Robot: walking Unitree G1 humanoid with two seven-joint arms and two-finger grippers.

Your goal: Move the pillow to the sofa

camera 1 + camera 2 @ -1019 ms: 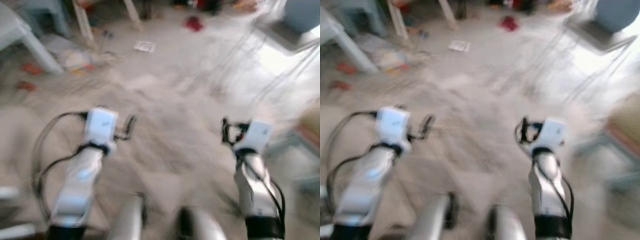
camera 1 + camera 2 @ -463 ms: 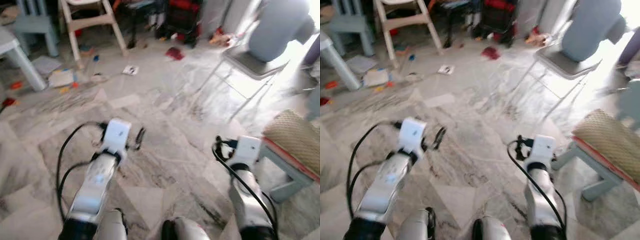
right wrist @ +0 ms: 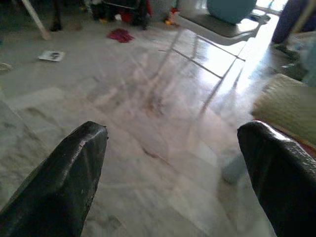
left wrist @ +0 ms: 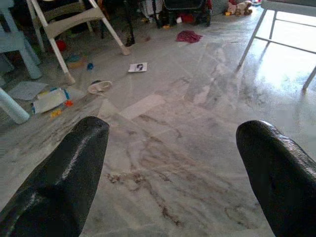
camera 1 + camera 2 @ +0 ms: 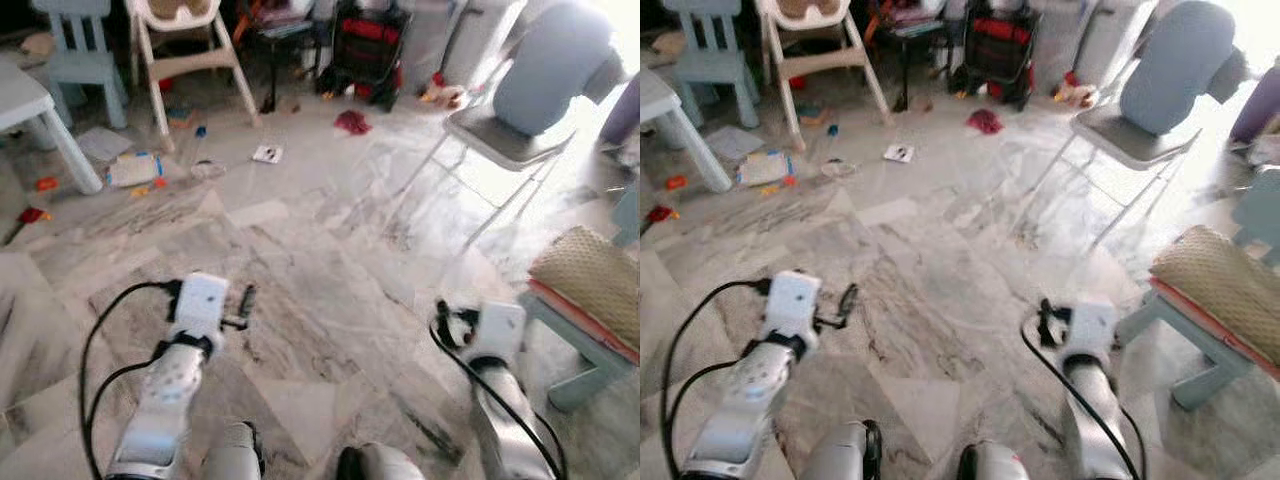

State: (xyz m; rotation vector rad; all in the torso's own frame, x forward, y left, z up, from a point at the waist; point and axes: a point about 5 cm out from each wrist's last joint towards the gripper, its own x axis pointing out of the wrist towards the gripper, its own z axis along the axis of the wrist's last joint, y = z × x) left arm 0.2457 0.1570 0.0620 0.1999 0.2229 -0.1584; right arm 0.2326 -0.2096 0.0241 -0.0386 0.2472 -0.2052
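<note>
Although no sofa can be made out, the likeliest candidate for the pillow (image 5: 553, 65) is the grey-blue cushion standing upright against the back of the metal-framed chair (image 5: 497, 140), ahead and to the robot's right. Its long axis runs roughly vertical, leaning slightly with the chair back. It lies well apart from both grippers, forward and rightward, so the right gripper (image 3: 173, 173) is judged the nearer.

Both arms are held low over the marble floor (image 5: 330, 250). The right gripper's jaws stand wide apart and hold nothing; the left gripper (image 4: 173, 173) is likewise spread and empty, pointed towards the cluttered far side of the room.

Just beside the right arm, a small blue chair with a woven tan cushion on it narrows the passage on that side. The floor between the robot and the metal-framed chair is open. Further left stand a wooden high chair (image 5: 190, 50), another small blue chair (image 5: 80, 45), and scattered litter including a red cloth (image 5: 352, 122) and a paper card (image 5: 267, 153).

Assessment: approach stage only; a walk forward and rightward is needed before any grasp.
</note>
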